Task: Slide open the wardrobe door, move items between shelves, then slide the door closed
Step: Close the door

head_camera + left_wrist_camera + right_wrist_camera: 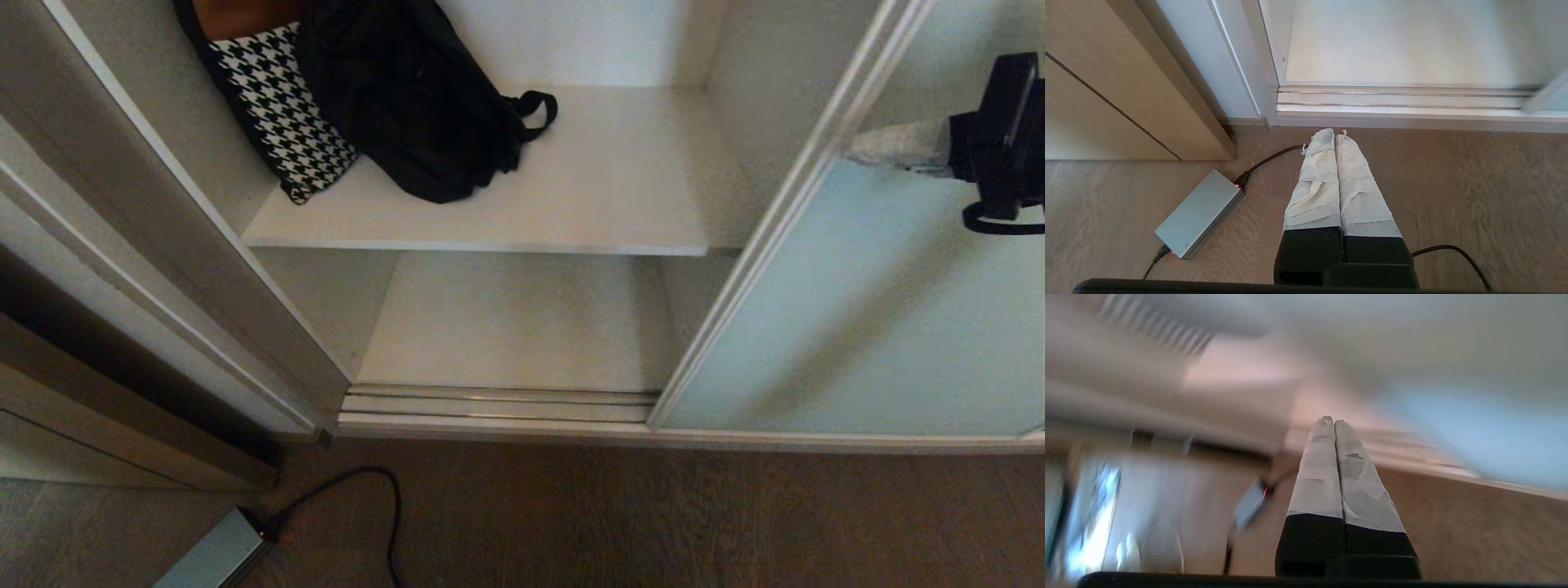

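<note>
The sliding wardrobe door [857, 327], frosted pale blue-green glass in a cream frame, covers the right half of the wardrobe, and the left half stands open. A black fabric bag [408, 98] with a strap loop lies at the back left of the upper white shelf [588, 188]. The lower white shelf [514, 327] holds nothing in view. My right gripper [853, 147] [1331, 421] is shut and empty, its taped tips pointing at the door's left frame edge at shelf height. My left gripper [1334, 136] is shut and empty, low over the wooden floor in front of the track.
A black-and-white houndstooth bag [282, 106] leans against the wardrobe's left wall beside the black bag. The grooved metal floor track [498, 404] runs along the wardrobe's foot. A grey power brick [1198, 212] with black cables lies on the floor at the left.
</note>
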Available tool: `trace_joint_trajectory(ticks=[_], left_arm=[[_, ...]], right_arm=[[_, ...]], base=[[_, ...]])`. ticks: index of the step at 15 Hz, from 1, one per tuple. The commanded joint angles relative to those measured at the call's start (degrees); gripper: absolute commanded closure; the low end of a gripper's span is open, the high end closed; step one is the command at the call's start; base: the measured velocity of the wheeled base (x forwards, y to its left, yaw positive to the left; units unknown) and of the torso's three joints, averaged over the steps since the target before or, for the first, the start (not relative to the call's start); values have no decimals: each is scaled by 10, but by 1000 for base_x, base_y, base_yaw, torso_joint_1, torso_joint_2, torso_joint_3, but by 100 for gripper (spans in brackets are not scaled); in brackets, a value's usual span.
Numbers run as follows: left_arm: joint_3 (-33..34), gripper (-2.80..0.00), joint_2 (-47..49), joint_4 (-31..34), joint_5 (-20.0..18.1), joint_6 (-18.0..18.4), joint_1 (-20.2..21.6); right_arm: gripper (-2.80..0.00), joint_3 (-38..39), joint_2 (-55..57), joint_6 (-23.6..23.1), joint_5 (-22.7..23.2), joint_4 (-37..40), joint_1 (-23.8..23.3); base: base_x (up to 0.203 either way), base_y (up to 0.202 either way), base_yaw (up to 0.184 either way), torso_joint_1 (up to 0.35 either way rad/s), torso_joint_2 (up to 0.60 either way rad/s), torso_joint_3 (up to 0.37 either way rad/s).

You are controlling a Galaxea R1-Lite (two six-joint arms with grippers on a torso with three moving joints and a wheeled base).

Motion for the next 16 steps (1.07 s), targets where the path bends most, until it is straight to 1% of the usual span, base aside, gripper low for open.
trace_joint_trajectory(ticks=[1,3,5,7,8,9,10,16], left_arm=[[0,0,1,0,0,0,0],[0,0,1,0,0,0,0],[0,0,1,0,0,0,0],[0,0,1,0,0,0,0],[0,0,1,0,0,0,0],[0,0,1,-1,0,0,0],[0,0,1,0,0,0,-1],[0,0,1,0,0,0,0]], right_arm=[[0,33,-63,-16,-31,5,64],[0,60,-110,-32,-38,5,75],[0,71,-147,-38,-39,7,77],[0,84,-176,-39,-43,7,61],[0,87,-187,-39,-44,7,37],[0,87,-195,-39,-44,9,4],[0,87,-203,-39,-44,9,-41],[0,86,-233,-39,-38,9,-381]], base=[[0,0,0,0,0,0],[0,0,0,0,0,0],[0,0,0,0,0,0],[0,0,0,0,0,0],[0,0,0,0,0,0],[0,0,0,0,0,0],[0,0,0,0,0,0],[0,0,0,0,0,0]])
